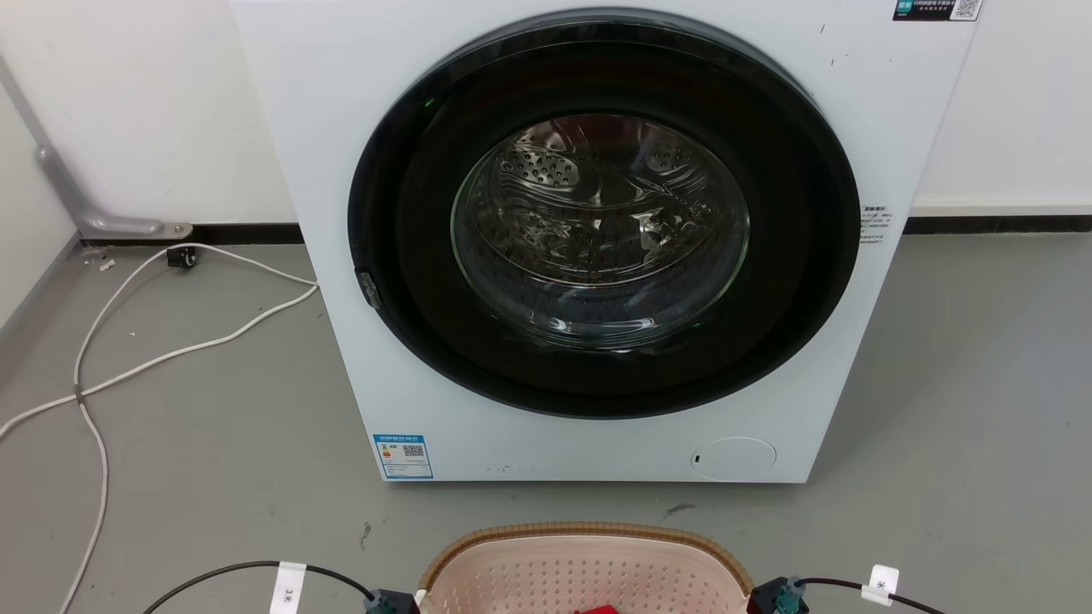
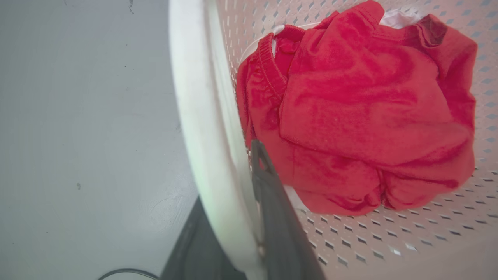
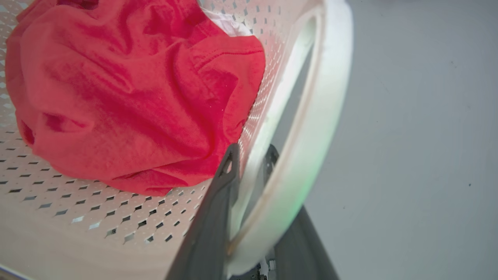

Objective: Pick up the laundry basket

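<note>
The likeliest failure is a lopsided lift. The cream-pink perforated plastic laundry basket (image 1: 589,580) with a brown woven-look rim is held by two thin grips. If one arm rises ahead of the other, it would tilt. The crumpled red garment (image 2: 358,116), heaped over a scrap of white cloth (image 2: 397,17), could then slide to the low side or spill. The left fingers (image 2: 272,202) are closed down onto the white plastic side handle (image 2: 202,116), one dark finger inside the wall and one outside. The right fingers (image 3: 218,202) pinch the opposite handle the same way. Each bite looks narrow, so the smooth band may slip or flex under load. The basket sits just in front of the white front-loading washing machine (image 1: 529,443), on the robot's side of it; whether it is off the grey floor (image 1: 981,384) I cannot tell. A forward swing would knock the rim against the machine's lower panel, under its round dark glass door (image 1: 597,230), which is shut. Nearer than the machine, beside each wrist, the robot's black tagged cables (image 1: 287,588) loop close to the basket and might snag. A loose white power cable (image 1: 171,358) trails over the floor left of the machine, clear of the lift but a hazard should the wheels roll that way.
</note>
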Tool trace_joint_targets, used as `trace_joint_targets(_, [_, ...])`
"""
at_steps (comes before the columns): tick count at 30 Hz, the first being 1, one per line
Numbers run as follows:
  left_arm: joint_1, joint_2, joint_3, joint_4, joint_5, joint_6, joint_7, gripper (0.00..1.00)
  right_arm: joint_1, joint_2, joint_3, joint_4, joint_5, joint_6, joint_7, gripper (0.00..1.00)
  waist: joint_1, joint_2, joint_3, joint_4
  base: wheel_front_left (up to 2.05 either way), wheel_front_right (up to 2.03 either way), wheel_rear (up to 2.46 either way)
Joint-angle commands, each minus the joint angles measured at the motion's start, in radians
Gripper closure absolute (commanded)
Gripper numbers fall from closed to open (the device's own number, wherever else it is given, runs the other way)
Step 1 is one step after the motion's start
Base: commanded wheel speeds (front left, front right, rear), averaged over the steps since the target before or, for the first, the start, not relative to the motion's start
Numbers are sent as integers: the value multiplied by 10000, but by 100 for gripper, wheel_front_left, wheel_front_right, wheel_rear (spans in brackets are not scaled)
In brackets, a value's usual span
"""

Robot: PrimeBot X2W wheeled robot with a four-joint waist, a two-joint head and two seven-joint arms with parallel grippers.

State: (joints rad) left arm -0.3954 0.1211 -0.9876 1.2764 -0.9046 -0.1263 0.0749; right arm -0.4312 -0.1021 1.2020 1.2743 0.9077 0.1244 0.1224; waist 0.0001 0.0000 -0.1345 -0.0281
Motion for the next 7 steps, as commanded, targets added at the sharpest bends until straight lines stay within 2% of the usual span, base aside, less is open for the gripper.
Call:
trace_joint_targets(1, [-216, 63, -39, -49, -12, -62, -125, 100, -77, 33, 121, 21, 2, 116, -7, 100, -1, 0, -3, -11, 0, 0, 0])
trace_joint_targets(7, [-202, 71, -172, -37, -125, -63, -155, 100, -47, 42, 216, 38, 92, 117, -46, 100, -1, 0, -1, -3, 0, 0, 0])
